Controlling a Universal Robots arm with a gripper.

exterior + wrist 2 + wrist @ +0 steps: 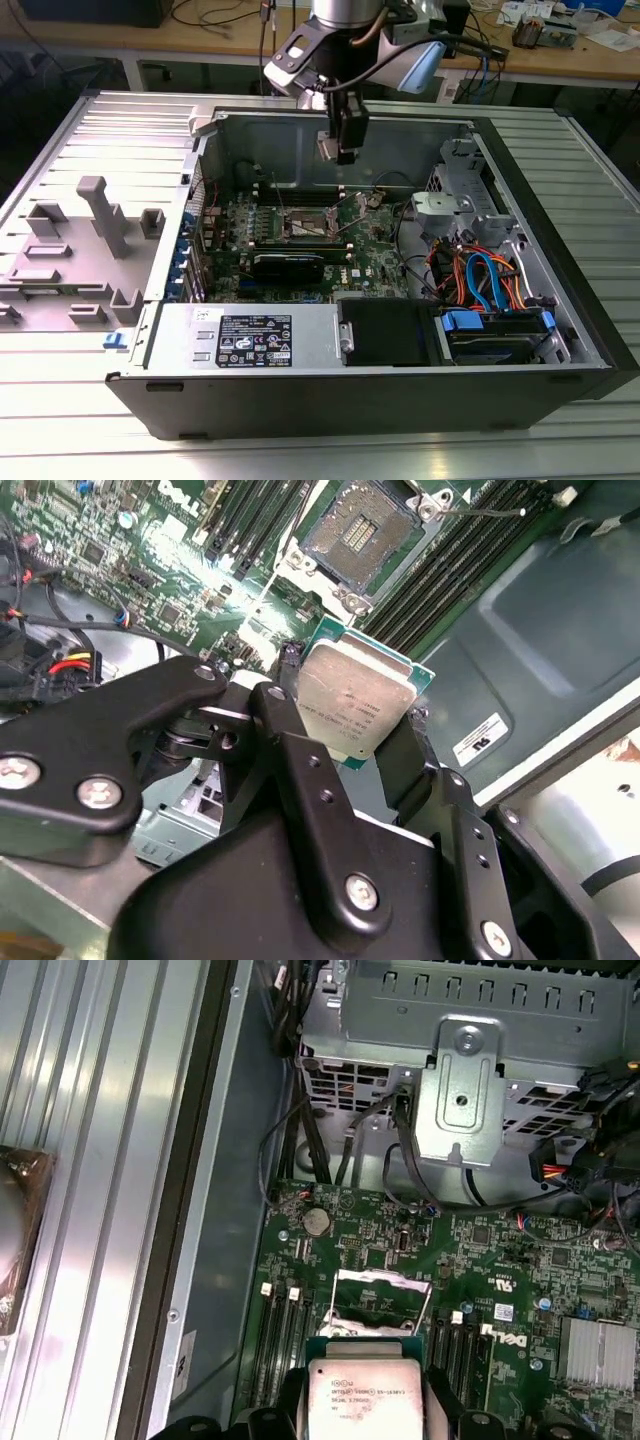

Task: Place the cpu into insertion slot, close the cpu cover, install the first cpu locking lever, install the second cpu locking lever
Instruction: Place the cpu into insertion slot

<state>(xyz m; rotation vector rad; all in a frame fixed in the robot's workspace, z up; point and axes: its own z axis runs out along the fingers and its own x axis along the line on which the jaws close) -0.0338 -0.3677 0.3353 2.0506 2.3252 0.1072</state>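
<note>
the gripper (344,150) hung above the open computer case (560,290), its jaws clamped on the cpu (352,702). in the second wrist view the black fingers (290,730) pressed on opposite edges of the chip. that left the dull silver top facing the camera and the green rim free at the corners. holding it by the edges probably kept the underside clear, so the chip could go down flat into its seat without the fingers fouling the frame.

the insertion slot (365,530) lay on the green circuit board (370,260), between the banks of long black memory slots (250,520). its dark contact field was uncovered inside the silver frame, which suits a chip arriving from above.

the cpu was not in the slot. in the exterior view the gripper was well above the board, near the height of the case's rim. in the first wrist view the chip (363,1400) overlapped the near edge of the slot (380,1310), so the two looked roughly lined up along that camera's line of sight. how square the chip sat to the frame could not be judged. the case rested on a ribbed metal surface (60,140).
</note>
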